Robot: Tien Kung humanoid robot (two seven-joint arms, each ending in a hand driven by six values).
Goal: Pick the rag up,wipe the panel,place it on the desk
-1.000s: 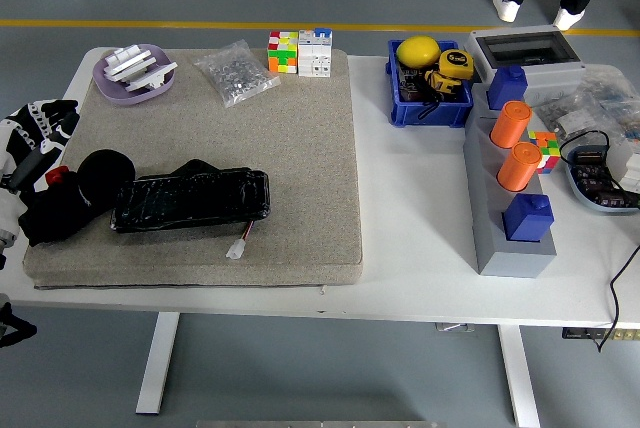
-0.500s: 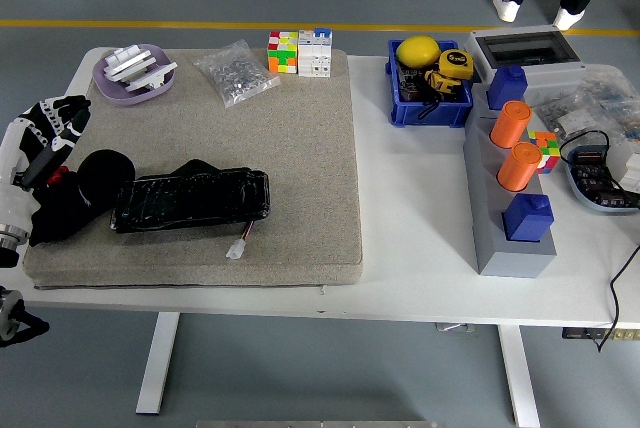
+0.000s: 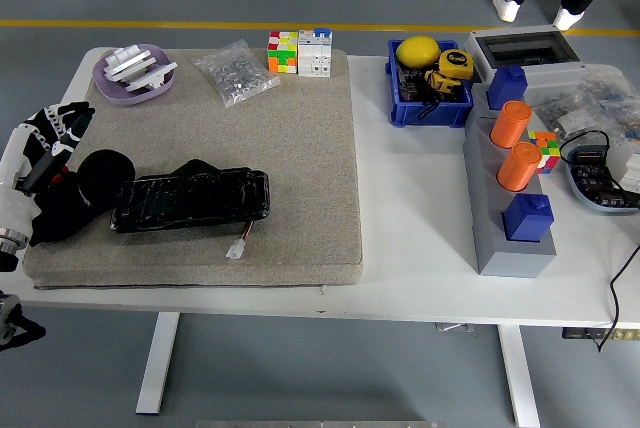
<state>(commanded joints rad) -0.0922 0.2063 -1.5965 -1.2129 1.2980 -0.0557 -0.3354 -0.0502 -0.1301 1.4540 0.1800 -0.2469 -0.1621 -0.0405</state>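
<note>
- A grey floor with a yellow line lies behind the white tabletop (image 3: 410, 248), which carries a large grey mat (image 3: 300, 168) on its left half.
- The panel (image 3: 190, 199), a flat black slab with a small white plug on a wire at its near edge, lies on the mat's left part.
- The rag (image 3: 75, 198), a dark bunched cloth, sits at the panel's left end, touching it.
- The left hand (image 3: 45, 138) hovers at the mat's left edge just beside the rag, fingers spread and holding nothing.
- The right hand is out of sight.
- Judgement: the rag resting loose beside the panel suits either a pickup to come or a finished put-down; the dark-on-dark view probably hides which.
</note>
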